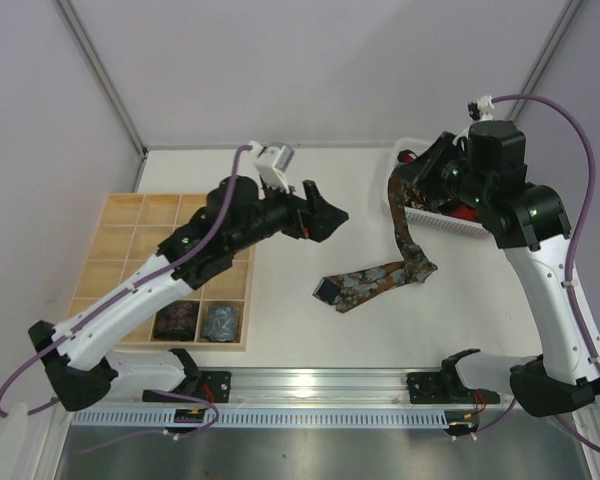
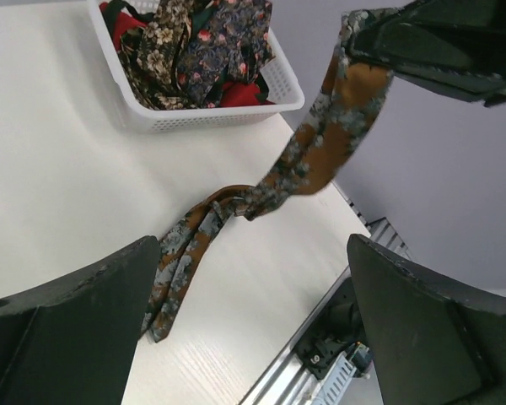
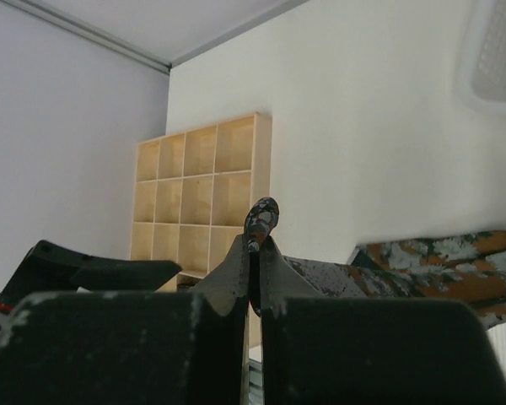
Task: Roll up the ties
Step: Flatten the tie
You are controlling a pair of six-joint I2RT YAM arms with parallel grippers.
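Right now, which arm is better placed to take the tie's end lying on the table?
Left. The left end effector is open and hovers near the end of the brown tie on the table; the right end effector is shut on its upper part.

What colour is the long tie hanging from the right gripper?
The long fabric necktie is orange-brown with mottled grey-blue patches, clearest in the left wrist view.

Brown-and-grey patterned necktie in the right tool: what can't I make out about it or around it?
Top view: the right arm hides where the right tool grips the brown-and-grey patterned necktie.
Right wrist view: only a fabric tip shows above the shut fingers; how much is pinched is hidden.
White plastic mesh basket: far side cut off by the left wrist view's top edge; mostly under the right arm from above.
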